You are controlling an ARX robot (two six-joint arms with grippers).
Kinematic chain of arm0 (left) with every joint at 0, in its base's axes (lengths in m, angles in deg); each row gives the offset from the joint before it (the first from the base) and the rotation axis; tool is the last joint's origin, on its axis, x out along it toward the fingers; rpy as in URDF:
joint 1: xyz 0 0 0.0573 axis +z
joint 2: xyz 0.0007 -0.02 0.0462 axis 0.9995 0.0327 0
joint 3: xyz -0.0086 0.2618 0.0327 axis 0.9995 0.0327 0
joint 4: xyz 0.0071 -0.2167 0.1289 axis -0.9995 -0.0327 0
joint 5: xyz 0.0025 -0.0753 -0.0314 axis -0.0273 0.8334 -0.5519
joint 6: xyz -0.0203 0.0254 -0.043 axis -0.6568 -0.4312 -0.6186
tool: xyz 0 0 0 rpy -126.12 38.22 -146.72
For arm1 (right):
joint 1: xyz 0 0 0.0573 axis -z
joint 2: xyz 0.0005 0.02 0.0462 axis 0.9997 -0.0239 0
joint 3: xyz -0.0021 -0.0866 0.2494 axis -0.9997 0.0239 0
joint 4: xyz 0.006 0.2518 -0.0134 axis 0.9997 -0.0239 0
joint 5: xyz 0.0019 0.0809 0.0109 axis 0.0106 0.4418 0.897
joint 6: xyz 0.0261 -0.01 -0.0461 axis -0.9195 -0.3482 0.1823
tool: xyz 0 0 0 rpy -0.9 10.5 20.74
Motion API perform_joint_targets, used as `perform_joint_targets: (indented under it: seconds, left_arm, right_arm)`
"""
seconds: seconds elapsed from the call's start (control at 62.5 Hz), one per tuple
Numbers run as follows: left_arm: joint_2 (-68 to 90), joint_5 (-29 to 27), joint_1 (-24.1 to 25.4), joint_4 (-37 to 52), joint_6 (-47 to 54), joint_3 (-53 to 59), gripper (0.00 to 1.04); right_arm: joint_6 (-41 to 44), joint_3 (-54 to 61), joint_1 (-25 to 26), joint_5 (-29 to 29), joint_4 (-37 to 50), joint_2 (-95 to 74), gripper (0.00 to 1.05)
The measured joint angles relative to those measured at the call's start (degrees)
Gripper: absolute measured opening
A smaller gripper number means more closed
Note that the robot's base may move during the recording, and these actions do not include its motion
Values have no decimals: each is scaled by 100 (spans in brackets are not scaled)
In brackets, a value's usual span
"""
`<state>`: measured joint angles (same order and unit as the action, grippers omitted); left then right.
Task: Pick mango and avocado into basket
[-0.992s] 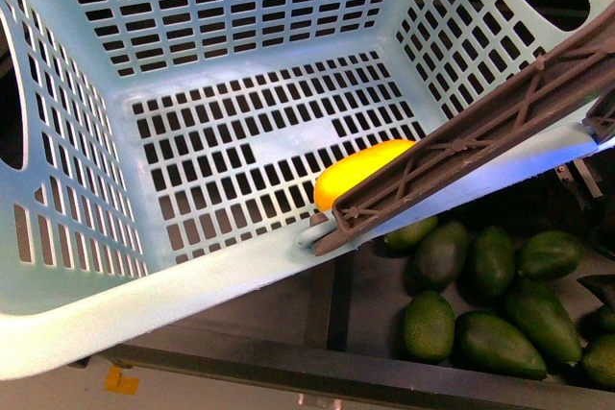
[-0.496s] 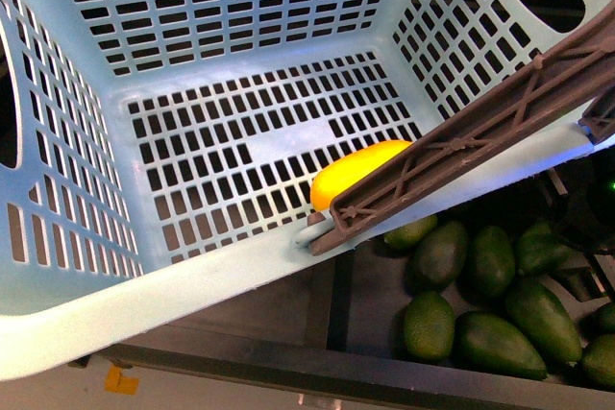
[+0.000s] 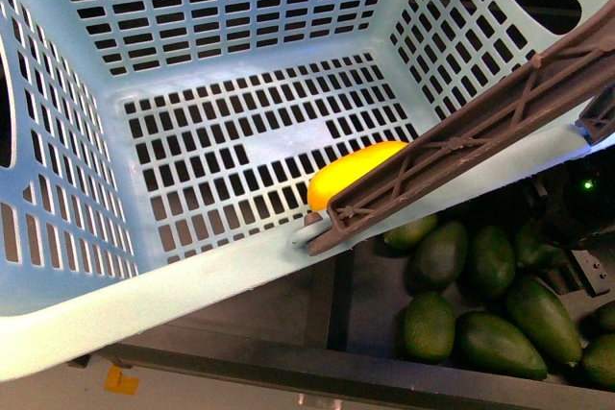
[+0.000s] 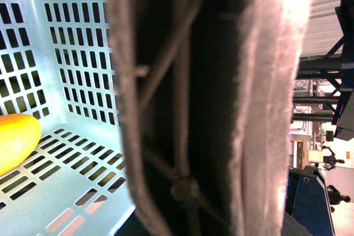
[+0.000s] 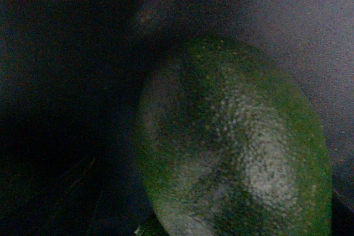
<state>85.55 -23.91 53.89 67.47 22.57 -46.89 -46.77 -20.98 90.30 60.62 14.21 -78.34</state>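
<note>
The basket fills most of the front view, tipped so that I look down onto its slotted bottom. The mango lies inside on that bottom, against the near right wall. Its right end is hidden behind the brown handle, which slants across the near right rim.

In the left wrist view the handle is a blurred brown band filling the middle. The basket's wall is beside it and the mango shows at the picture's edge. My left tool shows only as dark parts at the bottom of this view, so I cannot tell whether its fingers are apart or together.

Outside the basket, past its near right rim, a pile of avocados lies in a dark bin. Dark parts of my right arm show over the pile's right side.

The right wrist view is dim. One avocado fills it from very close, dark green with pebbled skin. I cannot make out the right tool's fingers, nor whether they touch the fruit.
</note>
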Motion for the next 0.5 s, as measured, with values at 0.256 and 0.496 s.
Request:
perform_joint_targets:
  seconds: [0.256,0.496]
  left_arm:
    - [0,2,0,0,-2,0,14]
    - [0,0,0,0,0,0,14]
  right_arm:
    - [-17,144,31,-50,98,15,55]
    - [168,870,245,-267,597,568,53]
